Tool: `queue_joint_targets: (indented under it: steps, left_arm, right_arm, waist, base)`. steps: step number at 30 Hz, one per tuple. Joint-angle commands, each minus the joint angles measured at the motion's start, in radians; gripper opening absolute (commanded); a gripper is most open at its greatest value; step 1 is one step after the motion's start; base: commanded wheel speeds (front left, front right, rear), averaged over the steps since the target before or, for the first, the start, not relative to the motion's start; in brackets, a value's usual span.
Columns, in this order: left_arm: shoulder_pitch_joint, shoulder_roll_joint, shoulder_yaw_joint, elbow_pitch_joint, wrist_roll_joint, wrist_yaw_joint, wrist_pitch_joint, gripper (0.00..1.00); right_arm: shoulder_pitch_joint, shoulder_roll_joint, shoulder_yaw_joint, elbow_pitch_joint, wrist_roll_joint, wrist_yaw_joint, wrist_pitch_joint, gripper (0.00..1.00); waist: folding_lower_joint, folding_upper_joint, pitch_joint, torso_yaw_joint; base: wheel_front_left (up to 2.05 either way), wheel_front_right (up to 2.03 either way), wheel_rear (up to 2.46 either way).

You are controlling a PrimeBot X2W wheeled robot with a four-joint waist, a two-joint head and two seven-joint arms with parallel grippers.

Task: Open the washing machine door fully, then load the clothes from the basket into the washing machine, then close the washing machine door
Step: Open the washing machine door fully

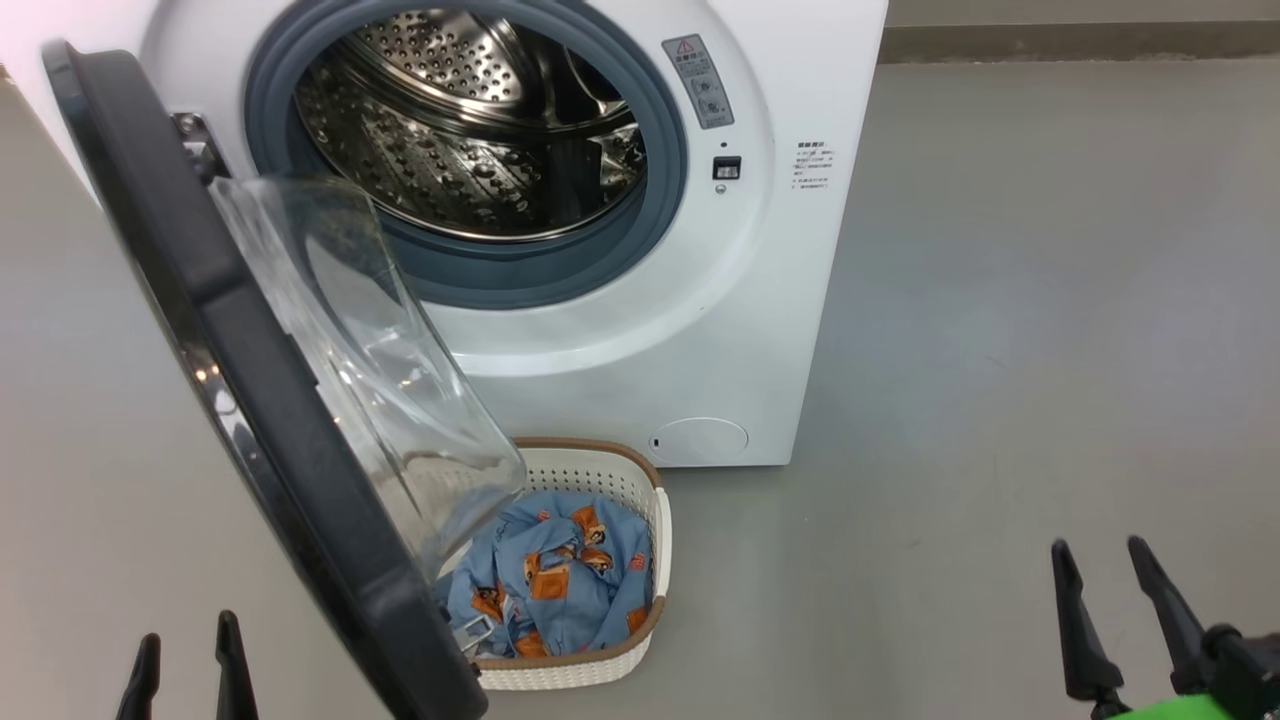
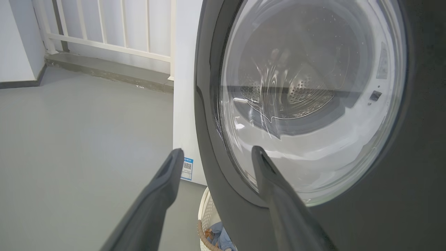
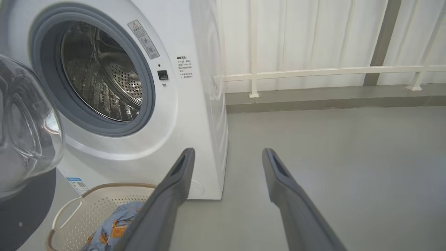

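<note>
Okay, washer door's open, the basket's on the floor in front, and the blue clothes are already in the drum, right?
No, the drum is empty. The clothes lie in the basket, as the head view shows. The door is open and the basket is on the floor in front.

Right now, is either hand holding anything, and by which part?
Nothing held. Left hand and right hand are both open and empty; the clothes lie in the basket.
</note>
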Motion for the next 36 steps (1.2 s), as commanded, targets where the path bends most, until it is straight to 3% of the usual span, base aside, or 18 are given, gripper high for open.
queue_joint_targets:
  steps: [1, 10, 36]
  left_arm:
    - [-0.016, 0.018, 0.025, -0.019, 0.005, -0.003, -0.009, 1.00]
    - [0.009, 0.018, 0.028, -0.023, 0.010, -0.003, -0.009, 1.00]
    - [0.013, 0.018, 0.024, -0.037, 0.020, -0.003, -0.009, 1.00]
  right_arm:
    - [-0.003, -0.007, 0.016, -0.022, -0.025, 0.002, -0.012, 1.00]
    - [0.025, 0.011, -0.021, 0.026, -0.072, 0.002, -0.012, 1.00]
    - [0.005, 0.010, -0.002, 0.039, -0.085, 0.002, -0.012, 1.00]
  waist:
    - [0.0000, 0.0000, -0.002, 0.001]
    - [0.0000, 0.0000, -0.008, -0.003]
    - [0.0000, 0.0000, 0.001, 0.006]
  base:
    - [0.00, 0.00, 0.00]
    - [0.00, 0.00, 0.00]
    - [0.00, 0.00, 0.00]
